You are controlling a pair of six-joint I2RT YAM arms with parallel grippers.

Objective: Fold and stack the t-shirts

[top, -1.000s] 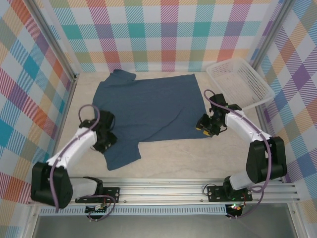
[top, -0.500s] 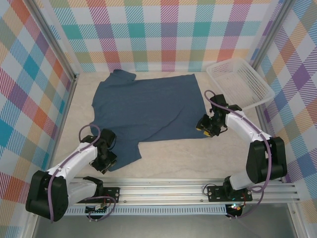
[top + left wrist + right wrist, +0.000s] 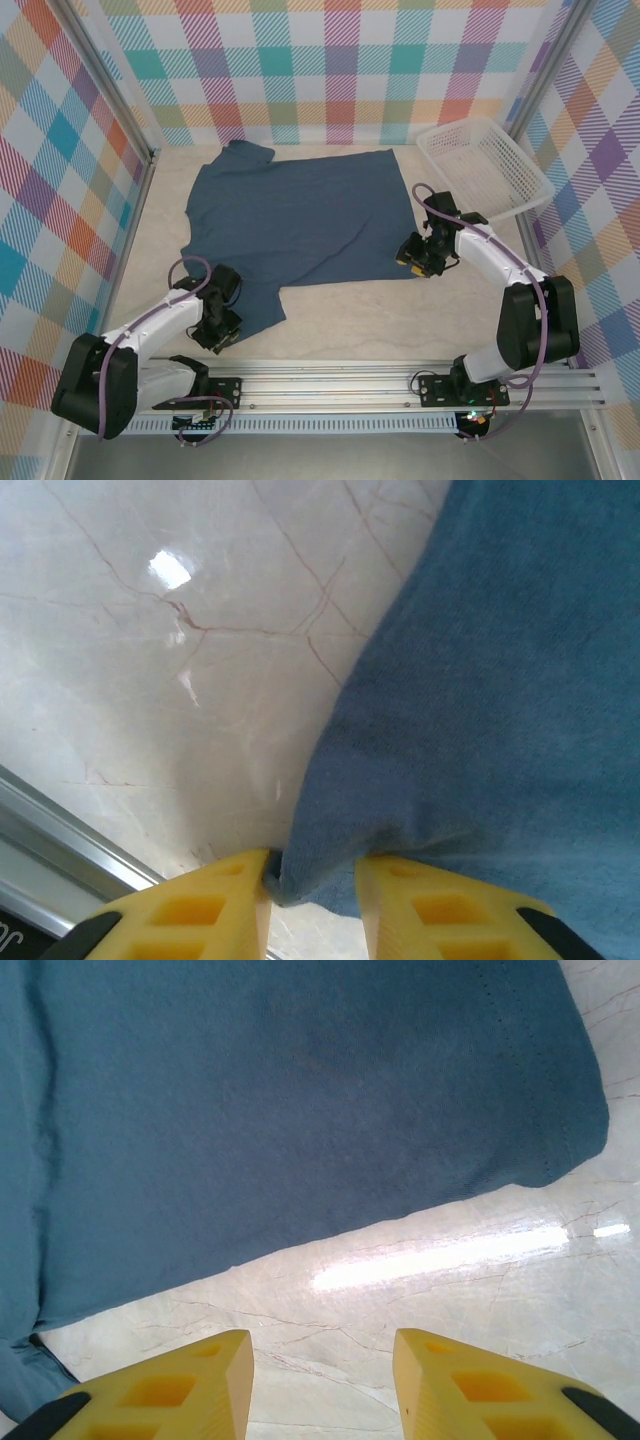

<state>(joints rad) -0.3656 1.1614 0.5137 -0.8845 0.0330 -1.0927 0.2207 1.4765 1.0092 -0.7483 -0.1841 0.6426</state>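
The dark slate-blue t-shirt [image 3: 300, 215] lies spread flat on the pale table, one short sleeve pointing toward the near left. My left gripper [image 3: 222, 335] is down at that sleeve's near corner. In the left wrist view its yellow fingers [image 3: 230, 895] stand partly open on either side of the puckered corner of the t-shirt [image 3: 500, 680], touching the cloth, with a gap still between them. My right gripper [image 3: 412, 255] hovers by the shirt's right hem. In the right wrist view it [image 3: 320, 1345] is open over bare table, just short of the t-shirt [image 3: 300, 1090].
A white mesh basket [image 3: 485, 165] stands at the back right, close behind the right arm. Checked walls close in the table on three sides. A metal rail [image 3: 330, 385] runs along the near edge, right by the left gripper.
My left gripper has slid toward the near edge along the sleeve to its corner, and its jaws have narrowed around the cloth. The right arm has stayed still.
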